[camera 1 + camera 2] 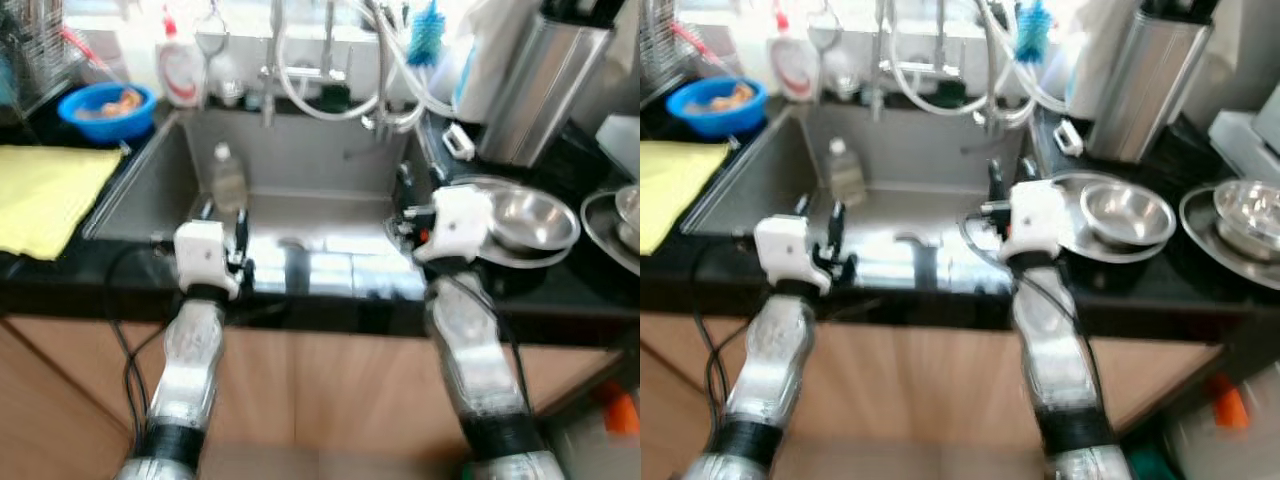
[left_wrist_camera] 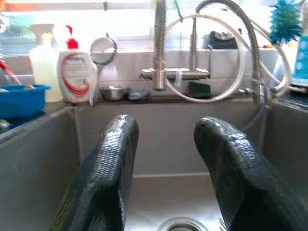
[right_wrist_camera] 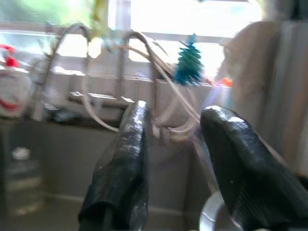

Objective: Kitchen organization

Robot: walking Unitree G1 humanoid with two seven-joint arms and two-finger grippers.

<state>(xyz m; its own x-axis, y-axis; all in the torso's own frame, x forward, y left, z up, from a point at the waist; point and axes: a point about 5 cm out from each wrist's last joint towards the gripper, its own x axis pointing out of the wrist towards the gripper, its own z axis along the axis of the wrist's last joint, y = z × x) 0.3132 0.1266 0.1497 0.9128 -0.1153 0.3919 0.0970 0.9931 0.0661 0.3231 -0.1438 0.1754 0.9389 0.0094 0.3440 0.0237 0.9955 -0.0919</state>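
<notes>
— left eye view: both silver arms reach over the steel sink [image 1: 140, 190] in the black desk [image 1: 590, 280]. left gripper [image 2: 166, 159] fingers spread apart, empty.
— and the right gripper [image 3: 175, 159]?
— fingers parted too, holding nothing, beside the round steel bowl [image 1: 528, 218]. a clear plastic bottle [image 1: 228, 175] stands in the sink, near its back wall.
</notes>
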